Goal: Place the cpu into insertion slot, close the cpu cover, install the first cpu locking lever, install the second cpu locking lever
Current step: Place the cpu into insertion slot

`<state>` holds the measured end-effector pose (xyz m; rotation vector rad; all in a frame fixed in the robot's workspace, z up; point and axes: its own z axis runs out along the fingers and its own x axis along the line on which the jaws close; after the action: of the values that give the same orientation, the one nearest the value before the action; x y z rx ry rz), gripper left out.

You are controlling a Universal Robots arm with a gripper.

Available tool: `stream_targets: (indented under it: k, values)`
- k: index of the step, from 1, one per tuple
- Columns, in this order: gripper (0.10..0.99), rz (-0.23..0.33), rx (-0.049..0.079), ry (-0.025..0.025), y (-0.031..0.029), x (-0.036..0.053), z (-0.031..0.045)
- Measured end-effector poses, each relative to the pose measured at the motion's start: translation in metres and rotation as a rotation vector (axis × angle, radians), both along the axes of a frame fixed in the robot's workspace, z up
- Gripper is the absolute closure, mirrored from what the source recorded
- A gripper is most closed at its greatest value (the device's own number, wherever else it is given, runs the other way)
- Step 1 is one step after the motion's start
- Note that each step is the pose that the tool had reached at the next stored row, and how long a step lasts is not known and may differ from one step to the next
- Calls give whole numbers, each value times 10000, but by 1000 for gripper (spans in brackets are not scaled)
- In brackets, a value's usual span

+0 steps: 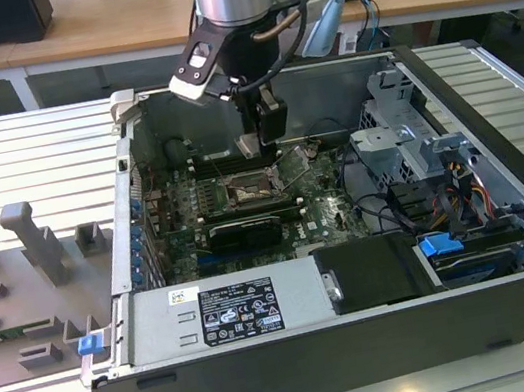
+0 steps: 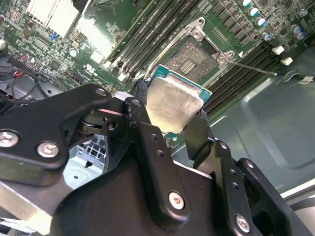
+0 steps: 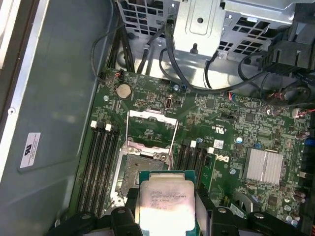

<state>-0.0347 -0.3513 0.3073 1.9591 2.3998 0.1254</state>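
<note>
Second wrist view shows the hand [image 2: 170, 108] clamping the cpu [image 2: 175, 97].

Exterior view: high, over open case [image 1: 370, 349]; both wrist views close (share insertion slot [image 2: 197, 56] [image 3: 141, 166]).

Even, bright room light falls from above in the exterior view: the ribbed surface [image 1: 2, 161] is pale, while the motherboard [image 1: 330, 206] lies in shade inside the case [image 1: 304, 376] (darkest beneath the arm). In both wrist views glare washes the metal face of the cpu [image 2: 173, 104] [image 3: 166, 205], and the heatsink [image 2: 49, 17] [image 3: 264, 165] burns nearly white. The black hand [image 2: 170, 115] seems underexposed, its links showing little detail.
</note>
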Motion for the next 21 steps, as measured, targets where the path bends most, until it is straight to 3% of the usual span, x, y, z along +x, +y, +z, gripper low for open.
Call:
stream_targets:
  k: [12, 14, 15, 16, 17, 21]
  values:
    - [549, -1112, 1, 2, 10, -37, -159]
    - [549, -1372, -1, 3, 10, -49, -230]
    - [549, -1377, -1, 2, 30, -50, -315]
    - [549, -1428, 1, 2, 95, -50, -407]
    - [549, -1772, -1, 3, 103, -50, -467]
    - [549, -1826, 0, 2, 177, -51, -582]
